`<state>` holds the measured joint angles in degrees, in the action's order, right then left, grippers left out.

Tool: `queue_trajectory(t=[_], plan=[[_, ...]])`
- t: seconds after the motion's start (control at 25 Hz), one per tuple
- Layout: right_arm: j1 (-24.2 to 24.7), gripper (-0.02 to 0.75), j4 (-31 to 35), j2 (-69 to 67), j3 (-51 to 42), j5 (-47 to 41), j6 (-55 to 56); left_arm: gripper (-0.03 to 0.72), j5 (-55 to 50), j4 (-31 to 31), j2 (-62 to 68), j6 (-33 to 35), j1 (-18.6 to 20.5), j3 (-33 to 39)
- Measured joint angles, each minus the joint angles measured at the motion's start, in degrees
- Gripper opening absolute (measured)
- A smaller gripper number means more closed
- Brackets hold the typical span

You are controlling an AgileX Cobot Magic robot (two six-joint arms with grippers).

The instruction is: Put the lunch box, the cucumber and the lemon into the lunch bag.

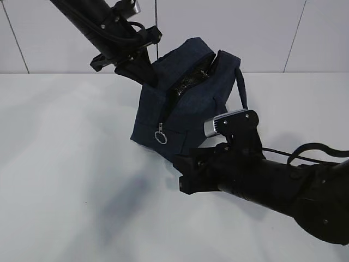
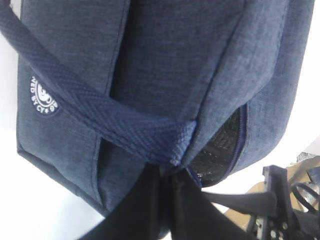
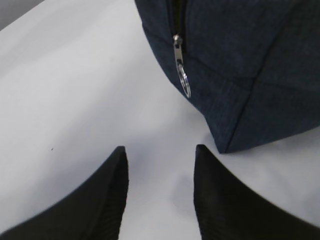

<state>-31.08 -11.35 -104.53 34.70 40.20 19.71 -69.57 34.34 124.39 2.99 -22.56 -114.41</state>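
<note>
The dark navy lunch bag (image 1: pixel 191 103) stands tilted on the white table, its top zipper open and silvery lining (image 1: pixel 192 78) showing. My left gripper (image 1: pixel 143 72) is shut on the bag's top edge by a handle's base; in the left wrist view (image 2: pixel 172 172) its jaws pinch the fabric beside the opening (image 2: pixel 220 150). My right gripper (image 3: pixel 160 152) is open and empty, low over the table just in front of the bag's corner (image 3: pixel 225 145); the exterior view shows it below the bag (image 1: pixel 185 176). The lunch box, cucumber and lemon are out of view.
The silver ring pull (image 1: pixel 160 136) hangs at the zipper's low end, also in the right wrist view (image 3: pixel 183 80). A loop handle (image 2: pixel 100 115) crosses the bag's side near the white logo (image 2: pixel 44 97). The other handle (image 1: pixel 240 82) stands at the right.
</note>
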Motion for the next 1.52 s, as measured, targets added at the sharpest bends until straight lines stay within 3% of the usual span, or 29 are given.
queue_trajectory(t=[0.44,0.76,1.52], plan=[[0.0,0.345,4.4,-10.0,4.3,10.7,-2.2,-0.008,0.0,0.0,0.0,0.2,0.0,0.0],[0.0,0.412,6.2,-13.3,7.2,11.2,-2.7,-0.008,0.0,0.0,0.0,0.7,0.0,0.0],[0.0,0.421,3.5,-16.3,12.6,13.7,-3.7,-0.008,0.0,0.7,0.0,1.5,0.0,0.0]])
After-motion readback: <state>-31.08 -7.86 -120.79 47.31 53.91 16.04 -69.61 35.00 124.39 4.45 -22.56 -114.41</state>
